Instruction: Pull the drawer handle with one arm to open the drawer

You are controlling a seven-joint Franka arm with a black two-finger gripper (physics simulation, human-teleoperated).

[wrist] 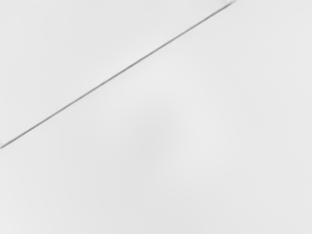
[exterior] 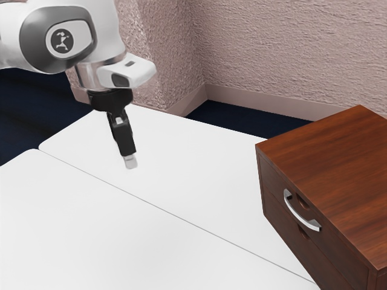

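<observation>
A dark wooden drawer cabinet (exterior: 338,157) stands on the white table (exterior: 181,175) at the exterior view's right. A curved silver handle (exterior: 300,210) sits on its front face, and the drawer front (exterior: 284,181) lies flush with the cabinet body. My gripper (exterior: 129,161) hangs above the table at the exterior view's upper left, pointing down and slightly tilted, far from the handle and holding nothing. The wrist view looks down on bare white table surface (wrist: 195,161) crossed by a thin seam (wrist: 122,73).
The table is made of two white slabs joined at a seam (exterior: 181,214). A pink textured wall (exterior: 272,42) with a baseboard stands behind, above dark blue floor (exterior: 254,118). Open tabletop lies between my gripper and the cabinet.
</observation>
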